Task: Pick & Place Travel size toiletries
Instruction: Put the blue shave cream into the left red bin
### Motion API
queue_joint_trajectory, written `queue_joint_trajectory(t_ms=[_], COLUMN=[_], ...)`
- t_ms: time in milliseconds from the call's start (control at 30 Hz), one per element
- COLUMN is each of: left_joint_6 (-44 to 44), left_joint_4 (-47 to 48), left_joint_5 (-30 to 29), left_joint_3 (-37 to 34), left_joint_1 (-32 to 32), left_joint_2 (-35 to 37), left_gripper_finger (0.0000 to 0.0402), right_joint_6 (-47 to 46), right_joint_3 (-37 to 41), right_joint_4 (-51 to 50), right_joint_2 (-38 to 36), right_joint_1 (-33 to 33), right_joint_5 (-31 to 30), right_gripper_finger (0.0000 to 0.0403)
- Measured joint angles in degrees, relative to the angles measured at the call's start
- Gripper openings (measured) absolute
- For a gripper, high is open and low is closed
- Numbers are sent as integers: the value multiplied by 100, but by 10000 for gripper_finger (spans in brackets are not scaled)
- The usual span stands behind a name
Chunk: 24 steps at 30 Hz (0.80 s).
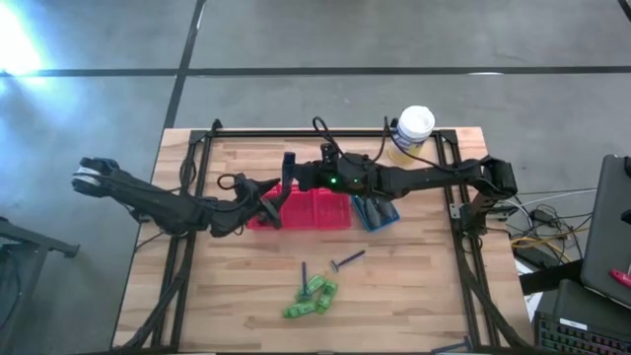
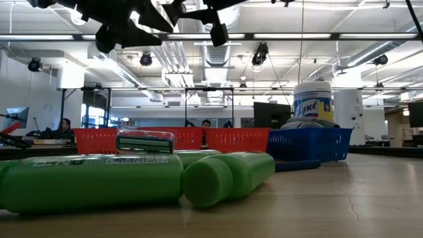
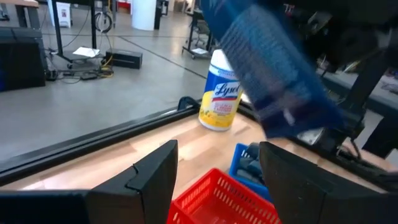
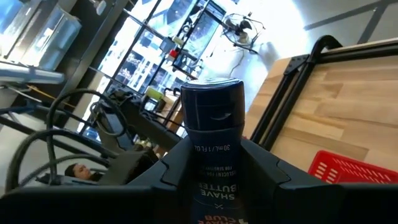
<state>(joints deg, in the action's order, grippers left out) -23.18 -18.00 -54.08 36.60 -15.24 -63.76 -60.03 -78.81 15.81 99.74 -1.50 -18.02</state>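
Observation:
My right gripper [image 1: 290,173] reaches in from the table's right. It is shut on a dark blue "shave butter" bottle [image 4: 211,130] above the far left corner of the red basket [image 1: 308,209]. My left gripper [image 1: 262,204] hangs open over the red basket's left end [image 3: 211,199] and touches nothing. Dark items lie in the blue basket [image 1: 376,212]. Several green tubes [image 1: 311,298] and two thin dark razors [image 1: 306,271] [image 1: 348,259] lie on the near part of the table. In the low view a razor head [image 2: 145,141] rests on the green tubes [image 2: 92,180]. My right gripper pinches the bottle's body [image 4: 211,165] between its two fingers [image 4: 177,163]. The rounded end [image 4: 211,93] sticks out past them. The fingers come about level from the table's right and lie across the bottle. It is lifted clear of the table and baskets.
The big yellow white-lidded canister [image 1: 414,128] stands at the far edge, right of centre, behind the blue basket [image 2: 310,144]. A black frame [image 1: 197,148] runs around the wooden table. A blurred blue shape [image 3: 267,68] crosses the left wrist view. Bare wood lies left and right of the green tubes.

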Motion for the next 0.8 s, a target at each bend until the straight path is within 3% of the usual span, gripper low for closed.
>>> queue_joint_trajectory(t_ms=[433,800], left_joint_6=[29,46], left_joint_4=[-506,-277], left_joint_5=[267,310], left_joint_3=[8,-4], left_joint_1=[144,149], left_joint_2=[-112,-132], left_gripper_finger=[229,229], right_joint_6=[44,173], right_joint_3=[0,0], right_joint_4=[-36,-59], right_joint_2=[0,0], right_joint_1=[50,4], right_joint_5=[-17,2], right_gripper_finger=[104,88])
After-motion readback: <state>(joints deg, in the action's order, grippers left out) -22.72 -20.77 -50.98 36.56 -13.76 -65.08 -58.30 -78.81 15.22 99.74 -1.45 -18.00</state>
